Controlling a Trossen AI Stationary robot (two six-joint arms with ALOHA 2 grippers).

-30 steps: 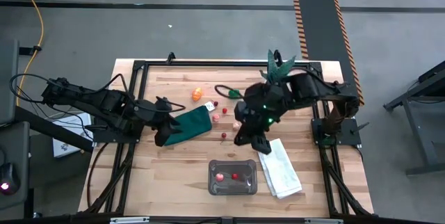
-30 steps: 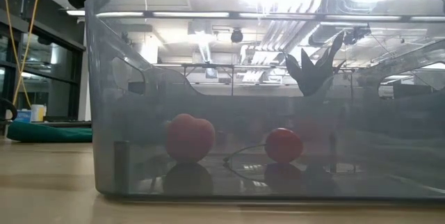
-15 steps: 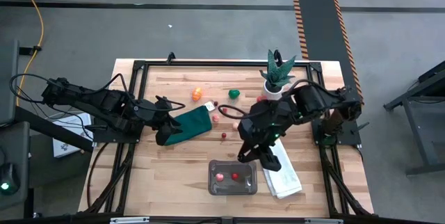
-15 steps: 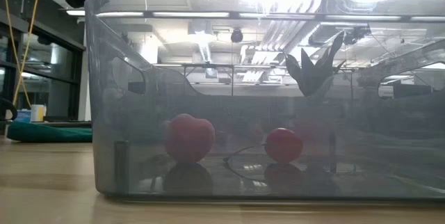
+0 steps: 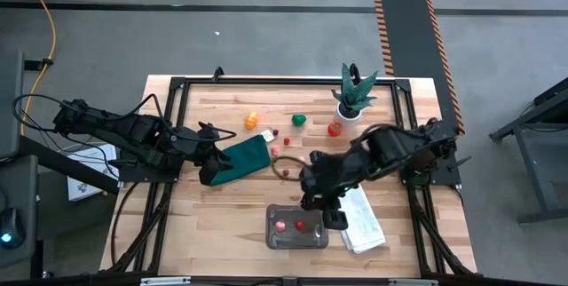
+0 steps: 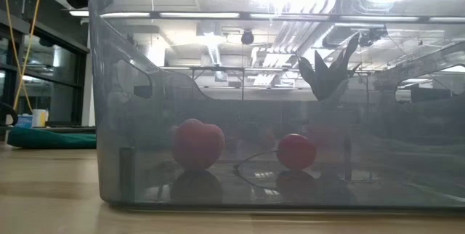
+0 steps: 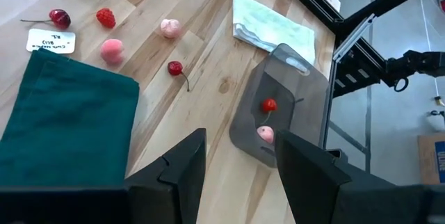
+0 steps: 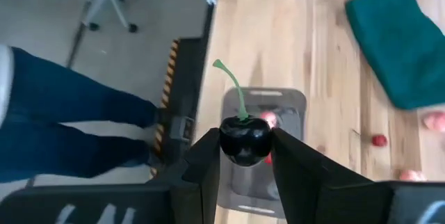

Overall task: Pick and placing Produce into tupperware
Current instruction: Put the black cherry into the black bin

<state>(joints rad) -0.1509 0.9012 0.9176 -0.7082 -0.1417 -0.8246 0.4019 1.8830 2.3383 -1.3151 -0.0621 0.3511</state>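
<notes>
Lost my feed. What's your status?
Right gripper shut on dark cherry, above tupperware. Left gripper open, idle over green cloth. Path clear.

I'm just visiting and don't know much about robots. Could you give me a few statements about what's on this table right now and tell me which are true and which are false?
1. The right gripper is holding a dark cherry with a green stem. True.
2. The clear tupperware is empty. False: two pieces already lie in it, a pink one and a small red one.
3. The left gripper is carrying a piece of fruit. False: its fingers are apart with nothing between them.
4. A dark green cloth lies on the table near the left arm. True.
5. The potted plant stands inside the tupperware. False: it stands at the far side of the table, apart from it.
</notes>
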